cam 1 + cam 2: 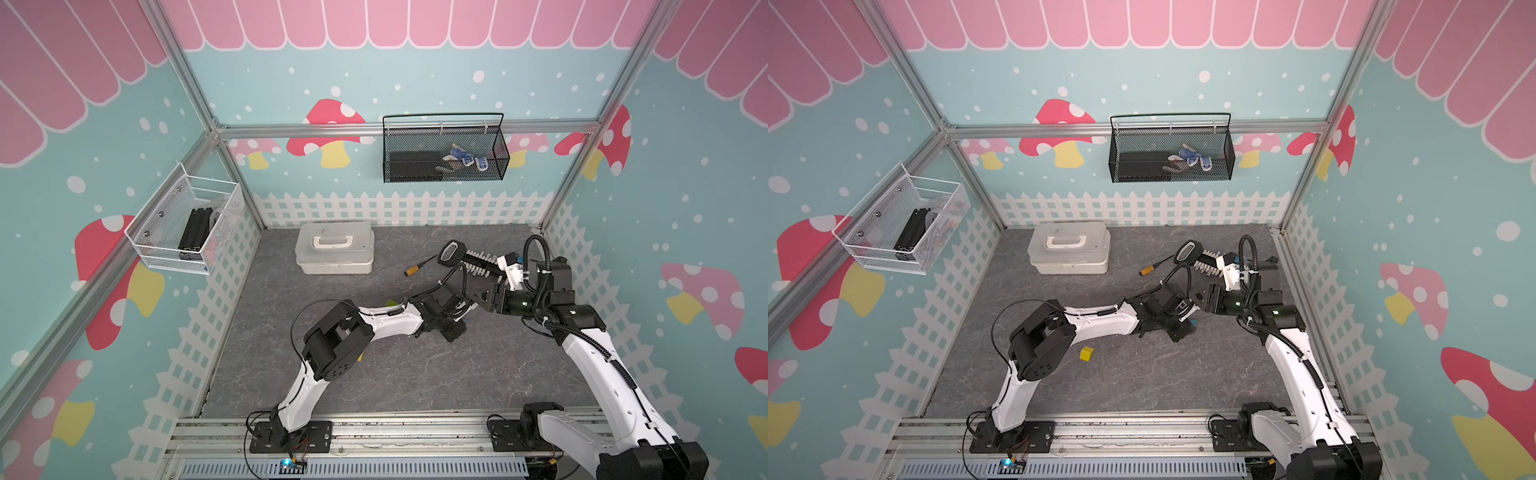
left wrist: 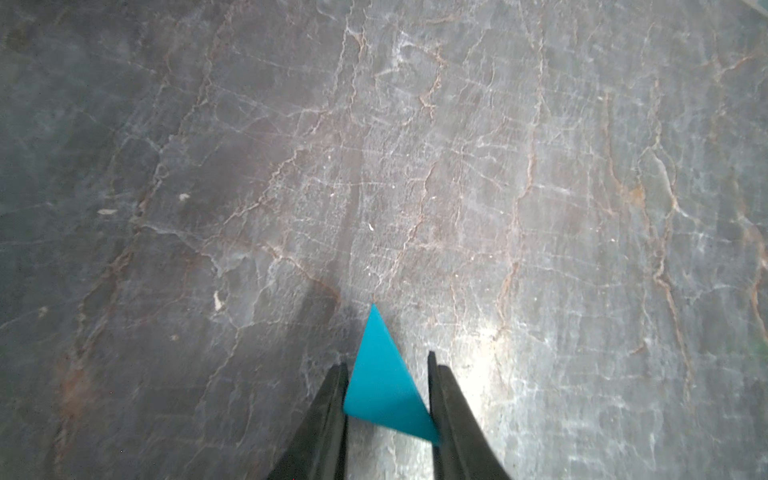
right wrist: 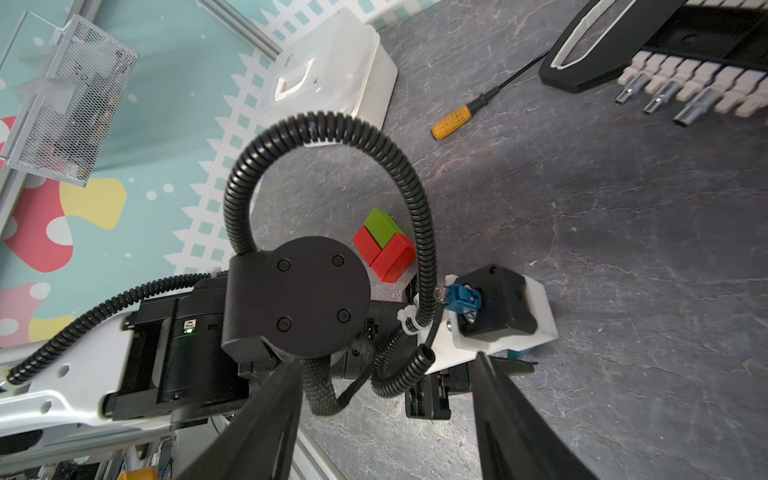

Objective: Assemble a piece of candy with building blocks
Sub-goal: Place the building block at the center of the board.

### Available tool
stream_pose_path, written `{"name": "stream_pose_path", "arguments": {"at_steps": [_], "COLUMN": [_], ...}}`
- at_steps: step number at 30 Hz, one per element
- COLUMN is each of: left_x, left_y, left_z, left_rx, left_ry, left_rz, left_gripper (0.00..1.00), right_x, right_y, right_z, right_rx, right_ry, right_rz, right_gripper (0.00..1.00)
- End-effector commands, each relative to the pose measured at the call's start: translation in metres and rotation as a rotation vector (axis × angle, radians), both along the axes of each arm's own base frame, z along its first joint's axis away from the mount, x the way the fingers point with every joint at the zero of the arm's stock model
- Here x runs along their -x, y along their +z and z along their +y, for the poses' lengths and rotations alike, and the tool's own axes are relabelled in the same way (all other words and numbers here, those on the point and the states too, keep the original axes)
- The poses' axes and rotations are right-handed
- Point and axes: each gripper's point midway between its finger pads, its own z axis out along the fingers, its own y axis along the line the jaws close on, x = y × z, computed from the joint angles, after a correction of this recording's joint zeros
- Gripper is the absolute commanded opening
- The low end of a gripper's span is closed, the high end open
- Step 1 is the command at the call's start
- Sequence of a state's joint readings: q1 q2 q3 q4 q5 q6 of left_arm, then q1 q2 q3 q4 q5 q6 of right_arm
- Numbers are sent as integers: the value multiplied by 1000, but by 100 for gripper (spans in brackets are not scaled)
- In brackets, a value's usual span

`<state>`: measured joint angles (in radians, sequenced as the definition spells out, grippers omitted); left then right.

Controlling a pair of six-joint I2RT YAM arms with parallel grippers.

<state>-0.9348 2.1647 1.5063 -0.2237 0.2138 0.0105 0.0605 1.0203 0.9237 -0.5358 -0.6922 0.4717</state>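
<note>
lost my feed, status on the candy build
Left gripper, jaws shut on blue triangle. Right gripper open, empty. Red and green bars together; yellow block apart. Left arm lies between right gripper and bars.

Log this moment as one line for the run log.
left gripper: shut on blue triangle | right gripper: open, empty | red and green bars: touching | yellow block: apart
</note>
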Motion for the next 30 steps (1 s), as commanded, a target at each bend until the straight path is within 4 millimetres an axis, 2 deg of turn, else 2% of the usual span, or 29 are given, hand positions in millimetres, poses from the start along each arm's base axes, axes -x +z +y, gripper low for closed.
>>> {"name": "stream_pose_path", "arguments": {"at_steps": [1,12,20,22,25,30], "left_x": [2,7,8,7,1,-12], "left_y": [-12,-32,-32,-29,-14,42], "left_z": [3,11,20,21,25,41], "left_rx": [-49,-101,-102,-93,-40,66], "left_ry": [-16,-4,27,39,74,152], "left_rz": [46,107,128,116,59,-64], "left_gripper": [29,32,47,48,49,50], "right_x": [0,-6,-7,-7,-6,-2], "right_y": [11,17,15,17,18,13], "right_z": [-7,-10,-10,-11,-12,-32], "right_rx": [7,-3,5,5,15,121], "right_ry": [-19,-19,-4,-3,-9,-104], "right_rz": [-29,-36,-26,-29,-33,-33], "right_gripper": [64,65,65,65,65,65]}}
